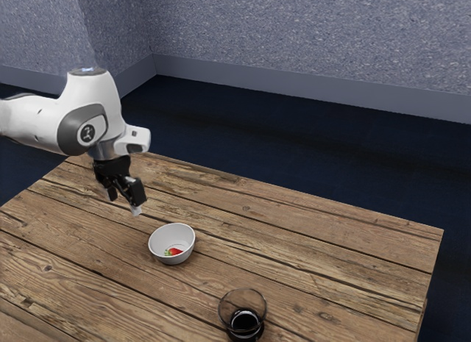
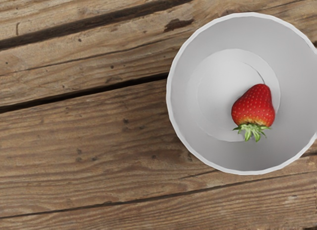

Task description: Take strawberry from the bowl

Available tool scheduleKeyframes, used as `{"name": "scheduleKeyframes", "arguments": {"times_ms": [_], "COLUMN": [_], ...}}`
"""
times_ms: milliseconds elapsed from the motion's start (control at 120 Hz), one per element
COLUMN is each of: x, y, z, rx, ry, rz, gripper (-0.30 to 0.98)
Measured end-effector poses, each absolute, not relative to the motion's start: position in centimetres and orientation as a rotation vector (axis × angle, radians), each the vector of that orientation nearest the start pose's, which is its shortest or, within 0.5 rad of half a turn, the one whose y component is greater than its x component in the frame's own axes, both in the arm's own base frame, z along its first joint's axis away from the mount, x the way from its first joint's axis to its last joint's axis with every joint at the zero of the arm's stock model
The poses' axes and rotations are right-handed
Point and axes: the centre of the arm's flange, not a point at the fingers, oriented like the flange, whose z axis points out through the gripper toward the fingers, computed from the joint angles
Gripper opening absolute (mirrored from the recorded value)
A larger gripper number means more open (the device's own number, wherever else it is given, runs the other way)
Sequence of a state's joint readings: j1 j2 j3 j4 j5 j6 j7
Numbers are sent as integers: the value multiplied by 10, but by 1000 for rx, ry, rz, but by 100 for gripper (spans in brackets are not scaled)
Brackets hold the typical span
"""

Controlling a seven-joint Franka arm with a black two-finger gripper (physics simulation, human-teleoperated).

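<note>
Tool (image 1: 124, 203) stood open | strawberry (image 2: 253, 105) lay in the bowl (image 2: 184, 91), its wall penning it | I held high, presumably for clearance

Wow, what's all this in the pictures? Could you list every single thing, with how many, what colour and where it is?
Strawberry: one, red with green leaves, inside the bowl
Bowl: one, white, on the table
Glass: one, clear with something dark in it, on the table, to the exterior view's right of the bowl
Table: one, brown wood planks, under the bowl and glass
Floor: one, dark blue, beyond the table
Walls: two meeting at a corner, speckled grey-blue with a plainer strip along the bottom, behind everything
Arm: one, white and grey, at the exterior view's left
Gripper: one, black, open, above the table
</note>
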State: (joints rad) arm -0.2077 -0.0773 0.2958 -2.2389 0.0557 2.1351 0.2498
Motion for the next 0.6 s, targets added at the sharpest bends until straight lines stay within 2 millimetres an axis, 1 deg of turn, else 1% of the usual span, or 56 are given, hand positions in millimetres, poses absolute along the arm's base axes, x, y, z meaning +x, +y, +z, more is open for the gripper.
{"name": "scheduleKeyframes", "arguments": {"times_ms": [100,200,283,358,442,525,600], "x": [507,513,516,518,519,519,520], "y": [31,14,2,-10,-21,-29,-28], "z": [387,371,364,357,352,349,343], "rx": [-3074,-3024,-2986,-2953,-2922,-2897,-2884], "ry": [496,670,792,890,984,1056,1093], "rz": [67,98,101,106,107,106,120], "gripper": [67,67,66,64,58,54,50]}}
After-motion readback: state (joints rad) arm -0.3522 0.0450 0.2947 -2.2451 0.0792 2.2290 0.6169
